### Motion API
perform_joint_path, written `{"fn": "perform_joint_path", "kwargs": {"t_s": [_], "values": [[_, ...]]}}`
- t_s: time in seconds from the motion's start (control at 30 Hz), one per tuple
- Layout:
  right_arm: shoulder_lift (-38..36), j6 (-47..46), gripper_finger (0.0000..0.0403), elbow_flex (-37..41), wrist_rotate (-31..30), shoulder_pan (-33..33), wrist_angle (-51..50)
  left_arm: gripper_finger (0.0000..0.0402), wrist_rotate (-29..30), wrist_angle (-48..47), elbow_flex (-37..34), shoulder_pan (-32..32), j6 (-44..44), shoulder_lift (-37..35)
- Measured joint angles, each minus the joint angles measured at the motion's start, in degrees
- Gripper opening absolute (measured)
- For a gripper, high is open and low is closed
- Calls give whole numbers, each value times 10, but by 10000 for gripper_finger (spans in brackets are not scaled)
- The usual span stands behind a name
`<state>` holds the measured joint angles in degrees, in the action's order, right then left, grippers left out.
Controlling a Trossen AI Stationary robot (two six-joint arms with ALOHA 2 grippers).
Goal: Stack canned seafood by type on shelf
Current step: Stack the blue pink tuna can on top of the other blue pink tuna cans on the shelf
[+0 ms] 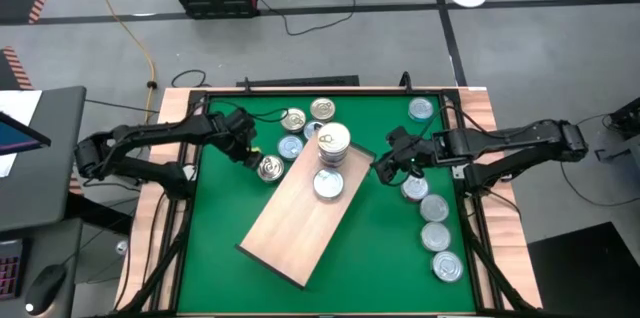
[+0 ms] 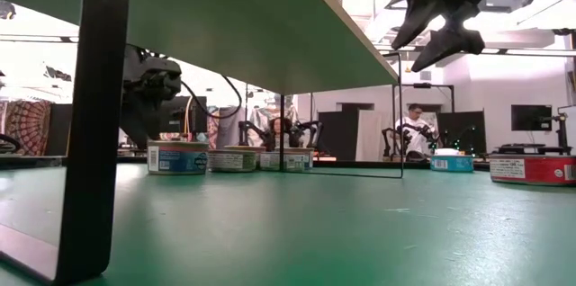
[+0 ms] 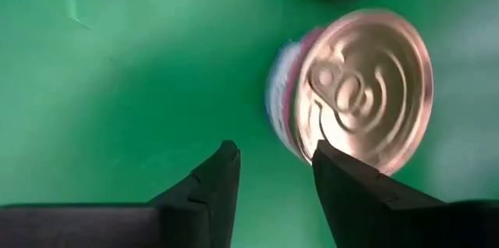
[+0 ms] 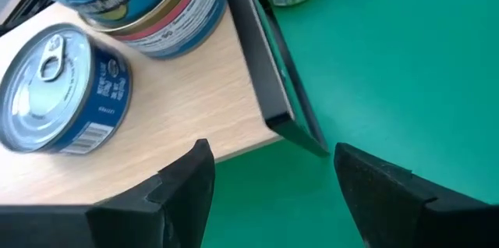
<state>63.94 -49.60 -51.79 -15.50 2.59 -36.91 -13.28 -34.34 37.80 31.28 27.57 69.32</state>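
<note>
Two tins [image 1: 331,148] stacked plus one single [image 1: 328,185] on the shelf [image 1: 290,233].

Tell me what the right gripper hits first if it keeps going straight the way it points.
Probably the corner of the shelf: the right gripper, fingers open, faces it, with a silver tin on the board beyond. Depth is unclear.

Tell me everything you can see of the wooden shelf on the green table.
The shelf is a long, flat rectangular board of light tan wood with a dark edge, raised on thin dark legs above the green table. From above it lies diagonally near the middle of the table. On its far end stand a stack of tins and a single blue tin; the rest of the board is bare. Neither gripper touches it.
</note>
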Motion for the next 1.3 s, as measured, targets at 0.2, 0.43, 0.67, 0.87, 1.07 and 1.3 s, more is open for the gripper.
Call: {"fn": "perform_joint_path", "kwargs": {"t_s": [0.2,0.43,0.67,0.87,1.07,1.3], "values": [[-1,5,285,0,6,0,0,134,10,25,0,-6,34,1],[-6,13,285,0,6,0,1,117,30,27,1,-25,62,28],[-14,17,285,0,6,0,1,19,27,27,3,-16,23,52],[-21,15,285,0,8,0,7,1,76,-23,-4,22,-12,59],[-28,15,285,0,8,0,10,1,94,-76,9,45,-44,13],[-29,15,285,0,8,0,11,12,125,-134,58,38,6,-83]]}}
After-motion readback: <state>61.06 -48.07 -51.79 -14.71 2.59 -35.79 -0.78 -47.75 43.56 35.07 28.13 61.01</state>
